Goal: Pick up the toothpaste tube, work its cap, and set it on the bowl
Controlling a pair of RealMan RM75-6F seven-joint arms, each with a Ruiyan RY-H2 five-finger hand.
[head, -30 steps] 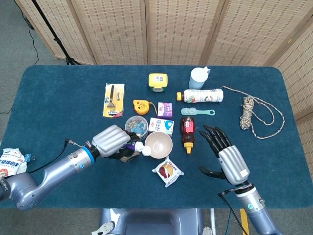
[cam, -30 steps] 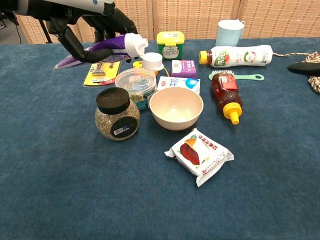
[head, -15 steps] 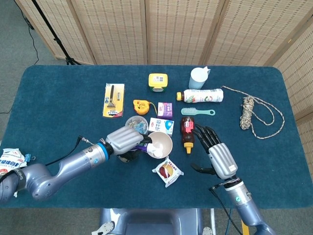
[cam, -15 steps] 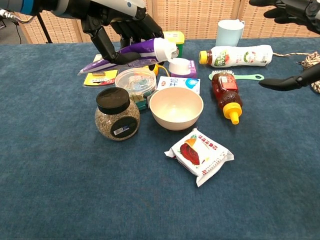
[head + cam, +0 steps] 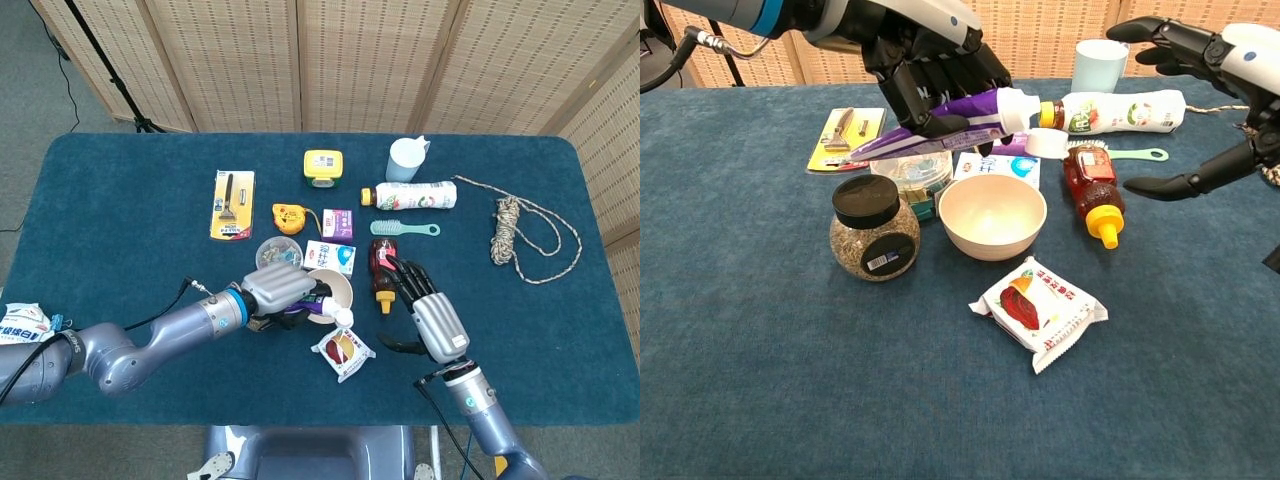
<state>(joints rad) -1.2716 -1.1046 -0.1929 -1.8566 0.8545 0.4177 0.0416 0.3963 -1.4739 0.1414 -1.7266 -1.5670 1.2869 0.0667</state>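
Carrying the toothpaste tube [image 5: 940,125] over the bowl [image 5: 992,216] is judged to be the step in hand; the tube is gripped by the left hand [image 5: 930,62], whose fingers are wrapped round the purple body, and it is held roughly level above the table, its flat tail pointing towards the robot's left and its white neck towards the right; the cap [image 5: 1045,144] is seen flipped open, hanging just beside and slightly below the neck, so the cap work is judged to be partly done. In the head view the left hand [image 5: 277,286] is seen at the near-left rim of the bowl [image 5: 340,283], and the cap [image 5: 343,317] shows past the bowl's near edge; whether tube and rim are touching cannot be told. The right hand [image 5: 1200,60] is held spread and holds nothing, raised to the right of the bowl beside the honey bottle [image 5: 1090,190], well apart from the cap. For the next move, it is judged that the cap must be closed by the free hand, or the tube lowered across the rim and released; a steady, level lowering would be called for, since the glass jar [image 5: 873,229] stands just beside the bowl and could be knocked.
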